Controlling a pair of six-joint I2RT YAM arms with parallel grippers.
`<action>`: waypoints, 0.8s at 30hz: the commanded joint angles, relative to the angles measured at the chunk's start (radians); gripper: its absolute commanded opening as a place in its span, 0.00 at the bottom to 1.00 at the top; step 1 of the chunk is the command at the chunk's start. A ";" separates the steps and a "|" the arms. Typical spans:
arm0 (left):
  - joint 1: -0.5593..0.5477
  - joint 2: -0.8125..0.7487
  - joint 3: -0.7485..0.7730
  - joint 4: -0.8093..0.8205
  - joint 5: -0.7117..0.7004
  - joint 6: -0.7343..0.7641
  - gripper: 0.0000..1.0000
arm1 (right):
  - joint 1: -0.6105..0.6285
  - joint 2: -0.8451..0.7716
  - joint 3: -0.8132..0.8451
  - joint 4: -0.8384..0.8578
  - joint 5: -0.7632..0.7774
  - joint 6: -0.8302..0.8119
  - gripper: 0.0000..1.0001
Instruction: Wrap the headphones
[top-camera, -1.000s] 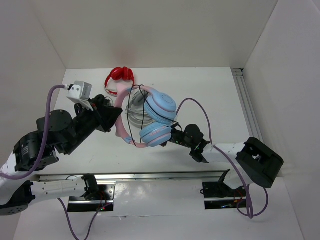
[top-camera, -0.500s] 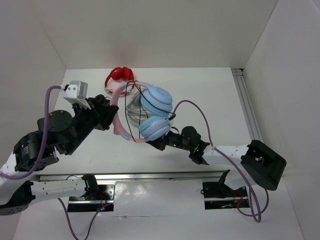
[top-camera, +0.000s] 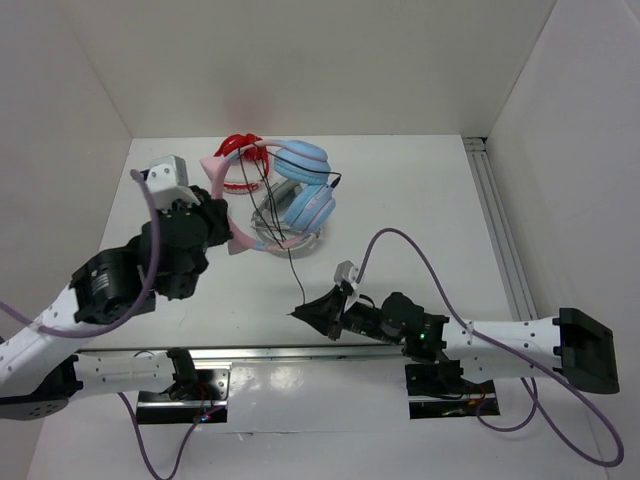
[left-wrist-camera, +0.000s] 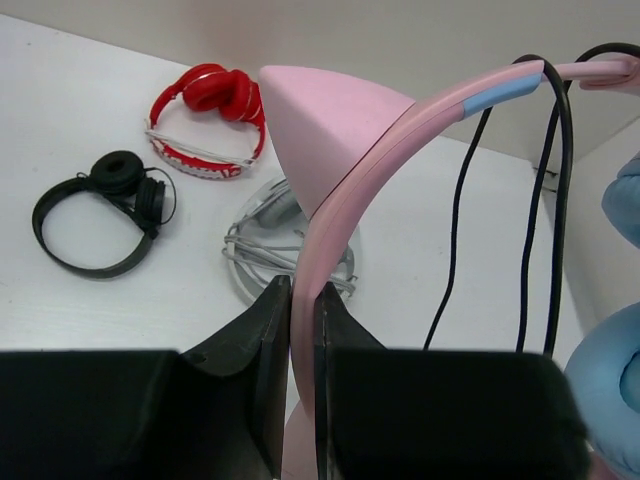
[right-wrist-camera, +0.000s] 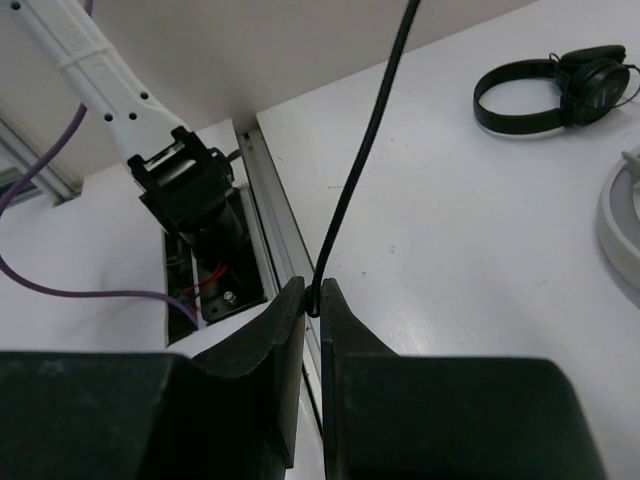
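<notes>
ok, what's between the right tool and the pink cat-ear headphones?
Top view: thin black cable from the right tool over bare white table, then a pair of pale grey headphones under the pink ones.

No text, brand, number or sign can be read in any view. The red headphones (left-wrist-camera: 208, 95), upper left, bear faint marks on their white band, too small to read.

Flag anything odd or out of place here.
Nothing spilled or broken. The headphones are held in the air, the left gripper shut on the pink headband. Their cable is draped loosely over it and runs to the right gripper.
</notes>
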 joint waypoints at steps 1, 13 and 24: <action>0.012 0.057 0.002 0.062 -0.111 -0.092 0.00 | 0.058 -0.043 0.034 -0.116 0.171 -0.026 0.00; 0.212 0.200 -0.073 0.028 -0.008 -0.005 0.00 | 0.284 0.036 0.332 -0.520 0.477 -0.107 0.00; 0.158 0.272 -0.133 0.060 0.209 0.317 0.00 | 0.345 0.118 0.617 -0.944 0.608 -0.238 0.00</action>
